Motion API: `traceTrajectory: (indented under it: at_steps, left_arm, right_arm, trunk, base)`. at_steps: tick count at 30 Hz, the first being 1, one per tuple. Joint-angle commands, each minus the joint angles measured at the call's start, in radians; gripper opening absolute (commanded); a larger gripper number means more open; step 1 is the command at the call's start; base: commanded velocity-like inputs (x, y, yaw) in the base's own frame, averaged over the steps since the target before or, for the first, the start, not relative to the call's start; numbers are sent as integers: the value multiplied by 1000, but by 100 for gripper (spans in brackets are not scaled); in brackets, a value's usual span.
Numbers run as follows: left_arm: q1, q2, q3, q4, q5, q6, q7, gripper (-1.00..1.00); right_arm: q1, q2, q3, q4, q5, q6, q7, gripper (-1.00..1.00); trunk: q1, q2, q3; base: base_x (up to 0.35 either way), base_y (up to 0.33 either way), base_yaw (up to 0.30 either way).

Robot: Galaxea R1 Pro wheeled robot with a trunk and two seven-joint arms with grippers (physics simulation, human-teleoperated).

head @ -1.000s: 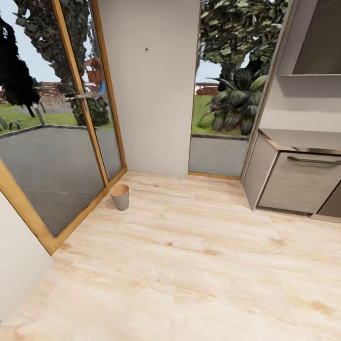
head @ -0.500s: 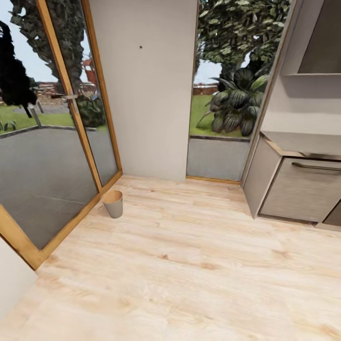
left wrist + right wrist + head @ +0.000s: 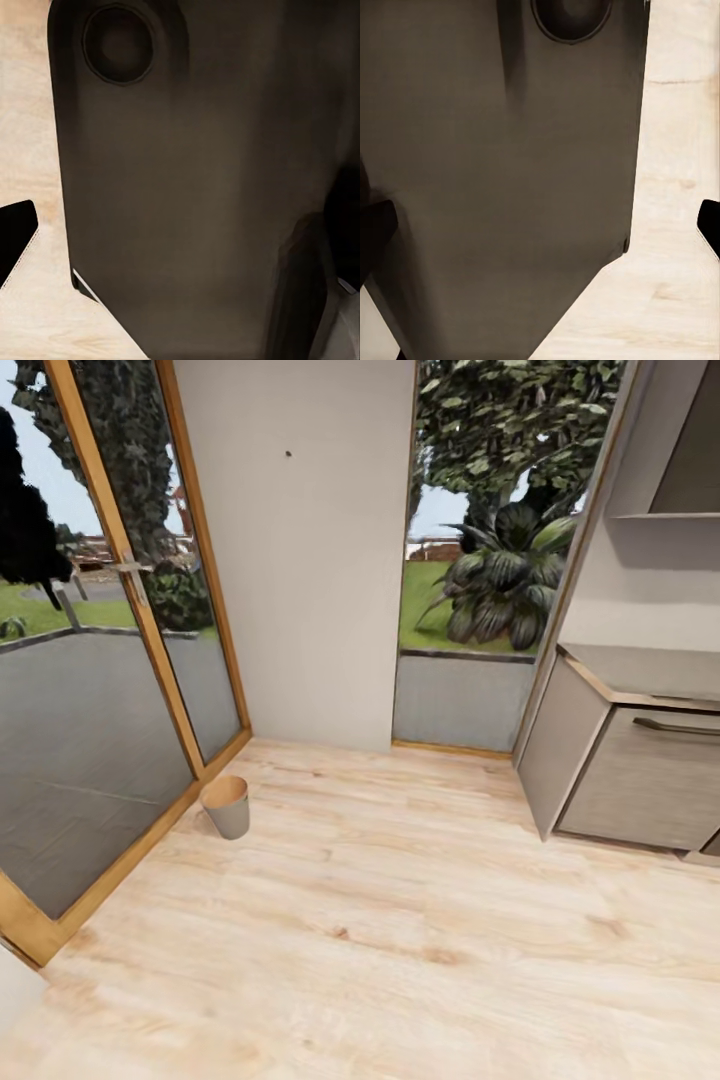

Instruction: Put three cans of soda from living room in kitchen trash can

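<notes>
Bin (image 3: 226, 806) is seen upright on the kitchen floor (image 3: 400, 920), beside the glass door (image 3: 90, 690). Judged light, stiff and easily tipped, it is best left untouched and fed from above. Neither claw's state can be told from the wrist views.

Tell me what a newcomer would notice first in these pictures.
Probably the small grey bin, alone on the light wood floor beside the wood-framed glass door at the left. Next, the window with green plants outside, and the grey cabinet at the right.
</notes>
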Motion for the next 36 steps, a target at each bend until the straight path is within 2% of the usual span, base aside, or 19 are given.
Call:
traceTrajectory:
  at_steps: [1, 9, 26, 36]
  left_arm:
    - [0, 0, 0, 0, 0, 1, 0, 100]
    - [0, 1, -3, -4, -3, 60, 0, 100]
    - [0, 2, -3, -5, -4, 66, -2, 100]
    - [0, 5, 0, -5, -3, 66, -13, 100]
  right_arm:
    - [0, 0, 0, 0, 0, 0, 0, 100]
    - [0, 0, 0, 0, 0, 0, 0, 100]
    - [0, 0, 0, 0, 0, 0, 0, 100]
    - [0, 1, 0, 0, 1, -2, 0, 100]
  trunk:
    - [0, 0, 0]
    - [0, 0, 0]
    - [0, 0, 0]
    - [0, 0, 0]
  base:
    - [336, -1, 0]
    - [337, -7, 0]
    - [326, -194, 0]
    - [338, -27, 4]
